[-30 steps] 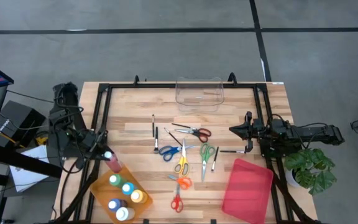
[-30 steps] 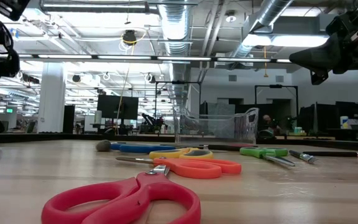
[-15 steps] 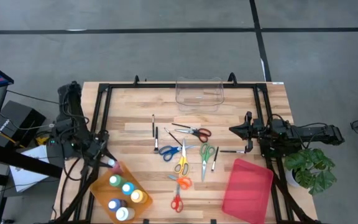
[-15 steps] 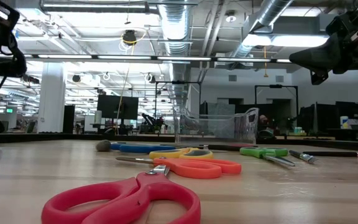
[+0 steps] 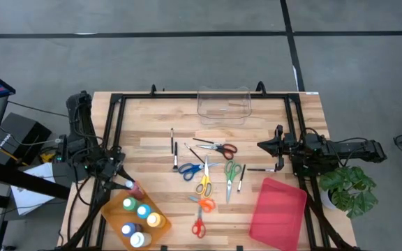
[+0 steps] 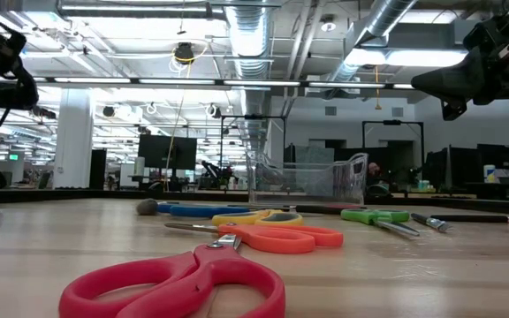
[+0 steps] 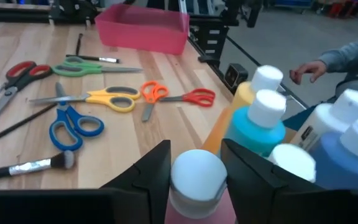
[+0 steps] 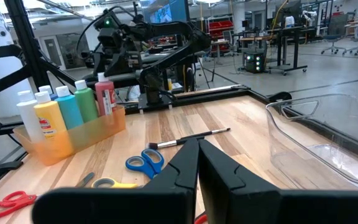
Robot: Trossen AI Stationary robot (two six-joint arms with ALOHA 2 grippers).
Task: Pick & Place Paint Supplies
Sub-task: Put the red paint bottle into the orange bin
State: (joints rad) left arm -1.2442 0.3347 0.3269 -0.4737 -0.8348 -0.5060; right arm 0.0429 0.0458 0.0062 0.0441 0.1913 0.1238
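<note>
— From above, what's the left gripper (image 5: 125,183) doing?

— It sits at the near-left of the table (image 5: 145,118), at the far corner of the orange bin (image 5: 112,208), fingers clamped on the red bottle (image 5: 133,187). That bottle stands at the bin's corner. Green, teal, yellow, blue and white bottles (image 5: 139,224) already stand in the bin.

— And the right gripper (image 5: 279,148)?

— Parked at the right edge, fingers together, holding nothing. Scissors (image 5: 203,180) and brushes (image 5: 174,150) lie scattered mid-table, a clear tub (image 5: 223,104) at the far edge, a pink tray (image 5: 279,213) near right.

— At table height?

— Red scissors (image 6: 177,285) lie closest, then orange scissors (image 6: 277,237), with yellow, blue and green pairs behind (the bin doesn't show here). The right arm (image 6: 475,62) hangs at upper right.

— The left wrist camera?

— The red bottle's white cap (image 7: 197,175) sits between the two dark fingers (image 7: 146,174), gripped. Just beside it are the binned bottles (image 7: 261,127). A person's hand (image 7: 307,70) shows beyond the table edge.

— The right wrist?

— Its fingers (image 8: 191,163) are pressed shut. Across the table the red bottle (image 8: 105,93) stands upright in the bin's end under the left gripper.
</note>
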